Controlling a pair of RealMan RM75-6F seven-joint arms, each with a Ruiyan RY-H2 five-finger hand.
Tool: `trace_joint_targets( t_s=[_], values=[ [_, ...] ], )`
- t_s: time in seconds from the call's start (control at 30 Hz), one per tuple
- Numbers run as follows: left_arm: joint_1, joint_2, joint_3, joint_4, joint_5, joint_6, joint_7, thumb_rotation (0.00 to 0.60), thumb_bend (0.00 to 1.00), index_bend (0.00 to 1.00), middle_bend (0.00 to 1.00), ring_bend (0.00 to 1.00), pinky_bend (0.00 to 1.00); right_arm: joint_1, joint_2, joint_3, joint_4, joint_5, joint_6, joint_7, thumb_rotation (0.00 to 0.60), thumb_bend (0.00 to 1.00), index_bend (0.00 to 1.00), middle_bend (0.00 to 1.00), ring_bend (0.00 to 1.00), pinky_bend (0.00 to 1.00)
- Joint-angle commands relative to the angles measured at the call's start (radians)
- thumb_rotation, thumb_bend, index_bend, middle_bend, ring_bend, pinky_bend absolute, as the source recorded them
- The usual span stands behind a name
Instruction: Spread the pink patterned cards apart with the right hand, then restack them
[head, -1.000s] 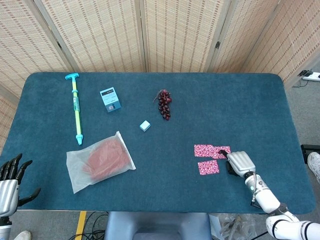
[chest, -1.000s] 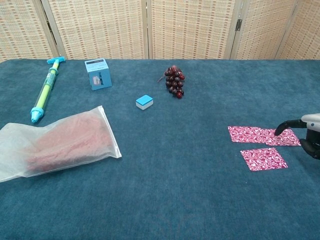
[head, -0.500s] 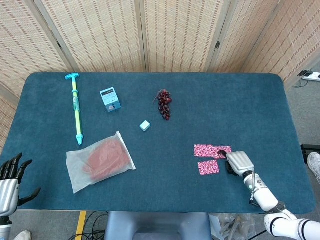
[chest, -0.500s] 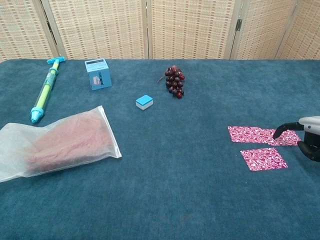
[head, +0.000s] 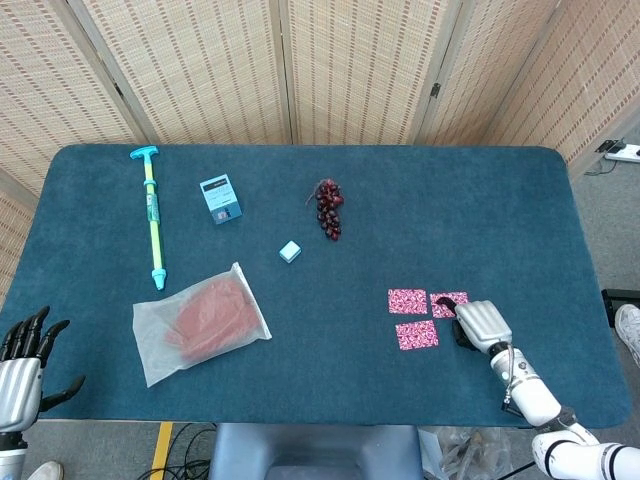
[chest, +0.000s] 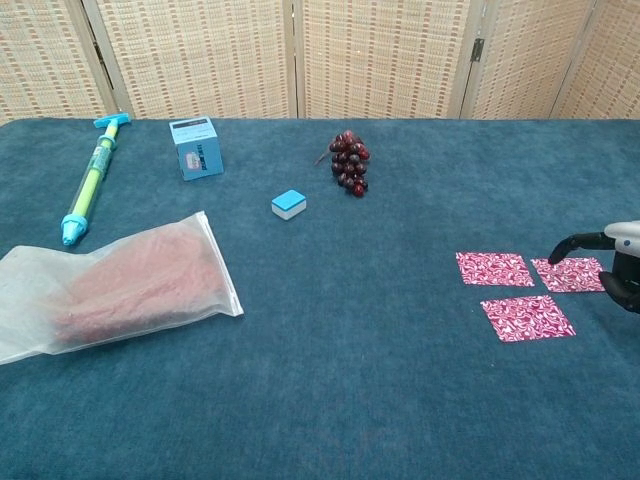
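3 pink patterned cards (chest: 527, 318) lie separated; my right hand (head: 478, 324) holds none, 1 fingertip (chest: 556, 257) pinning the right card for sliding.

Your right hand (head: 478, 324) lies low at the near right of the desk (head: 480, 215), palm down with a dark fingertip (chest: 556, 256) stretched forward, while your left hand (head: 22, 362) hangs off the near-left corner, fingers spread and holding nothing.
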Motion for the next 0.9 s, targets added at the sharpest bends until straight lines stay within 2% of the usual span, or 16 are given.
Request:
trace_joint_targets(
  t_s=[0.03,0.23,0.33,0.47,0.63,0.9],
  values=[
    [0.0,0.0,-0.001,-0.001,-0.001,0.001,0.002,0.6,0.23,0.19,0.03,0.02,0.09,-0.006,0.006,0.002,-0.027,-0.041,0.029,0.019,0.6,0.55,0.19,0.97,1.0,1.0],
    [0.0,0.001,0.001,-0.005,0.0,-0.001,0.003,0.6,0.23,0.19,0.03,0.02,0.09,0.005,-0.025,0.028,-0.024,-0.052,0.047,0.023,0.6,0.34,0.2,0.97,1.0,1.0],
    [-0.001,0.003,0.002,-0.007,0.005,0.001,0.003,0.6,0.23,0.19,0.03,0.02,0.09,0.029,-0.047,0.048,-0.004,-0.015,0.016,-0.002,0.6,0.2,0.22,0.97,1.0,1.0],
    [0.002,0.004,0.002,-0.007,0.004,0.004,0.0,0.6,0.23,0.19,0.03,0.02,0.09,0.053,-0.081,0.073,0.019,0.031,-0.006,-0.03,0.6,0.13,0.23,0.97,1.0,1.0],
    [0.009,0.007,0.004,-0.005,-0.001,0.009,-0.004,0.6,0.23,0.19,0.03,0.02,0.09,0.053,-0.101,0.091,0.014,0.049,0.02,-0.033,0.6,0.01,0.23,0.96,1.0,1.0],
    [0.007,0.004,0.005,-0.003,0.002,0.004,-0.003,0.6,0.23,0.2,0.03,0.02,0.09,0.031,-0.09,0.103,-0.02,0.045,0.057,0.021,0.6,0.0,0.23,0.96,1.0,1.0]
  ],
)
